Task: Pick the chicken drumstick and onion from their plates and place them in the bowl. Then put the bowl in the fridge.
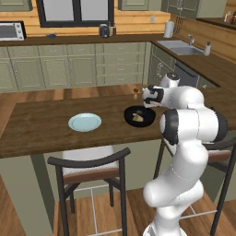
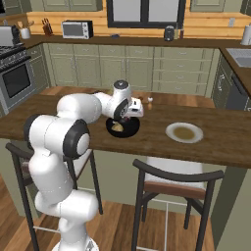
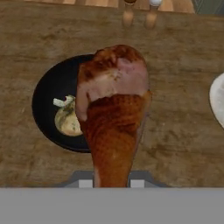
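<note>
In the hand view my gripper (image 3: 111, 182) is shut on the thin end of the reddish-brown chicken drumstick (image 3: 114, 105). It hangs over the right half of the glossy black bowl (image 3: 43, 103). The pale onion (image 3: 68, 120) lies inside the bowl, left of the drumstick. From the base views, the hand (image 1: 153, 97) hovers just above the bowl (image 1: 139, 116) on the wooden counter, with the onion (image 1: 137, 118) in it. A bare pale blue plate (image 1: 85, 122) lies to the bowl's left. A second, pale plate (image 2: 184, 132) lies right of the bowl (image 2: 122, 128).
Two small shakers (image 3: 139, 12) stand just beyond the bowl near the counter's far edge. Dark-framed chairs (image 1: 90, 162) (image 2: 176, 174) are tucked under the counter's near edge. Pale green cabinets and a sink (image 1: 182, 47) line the far walls.
</note>
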Tool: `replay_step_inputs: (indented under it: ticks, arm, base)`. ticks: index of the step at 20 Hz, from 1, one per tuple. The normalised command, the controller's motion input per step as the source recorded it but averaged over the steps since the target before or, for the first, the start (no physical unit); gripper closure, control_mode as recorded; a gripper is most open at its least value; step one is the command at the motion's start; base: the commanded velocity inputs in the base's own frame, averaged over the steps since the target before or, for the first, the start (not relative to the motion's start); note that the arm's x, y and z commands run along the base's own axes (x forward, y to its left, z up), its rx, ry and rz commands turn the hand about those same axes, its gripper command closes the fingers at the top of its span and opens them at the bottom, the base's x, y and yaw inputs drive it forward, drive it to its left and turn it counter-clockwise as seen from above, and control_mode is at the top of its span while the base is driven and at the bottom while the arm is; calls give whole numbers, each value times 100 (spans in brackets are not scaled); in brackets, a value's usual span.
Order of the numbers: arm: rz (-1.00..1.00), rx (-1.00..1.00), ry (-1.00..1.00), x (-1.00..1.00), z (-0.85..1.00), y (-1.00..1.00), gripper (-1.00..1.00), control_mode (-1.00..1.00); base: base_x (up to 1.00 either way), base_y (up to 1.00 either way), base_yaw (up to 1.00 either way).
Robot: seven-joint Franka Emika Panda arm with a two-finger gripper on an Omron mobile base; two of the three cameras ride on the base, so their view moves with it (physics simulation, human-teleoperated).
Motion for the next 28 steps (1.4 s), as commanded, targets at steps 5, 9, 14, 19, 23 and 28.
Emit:
replay_step_inputs:
  ticks: [5,9,14,19,23,28]
  arm:
    - [14,0,0,33,-49,-4,100,-100]
    - [14,0,4,23,-30,0,100,-100]
    - [10,0,9,11,-20,0,100,-100]
    - [8,0,9,2,-7,0,100,-100]
    - [7,0,9,4,-3,2,100,-100]
    - [6,0,6,22,-14,7,100,-100]
  base:
    - [0,0,0]
    - [0,0,0]
    - [0,0,0]
    - [0,0,0]
    - [0,0,0]
    - [0,0,0]
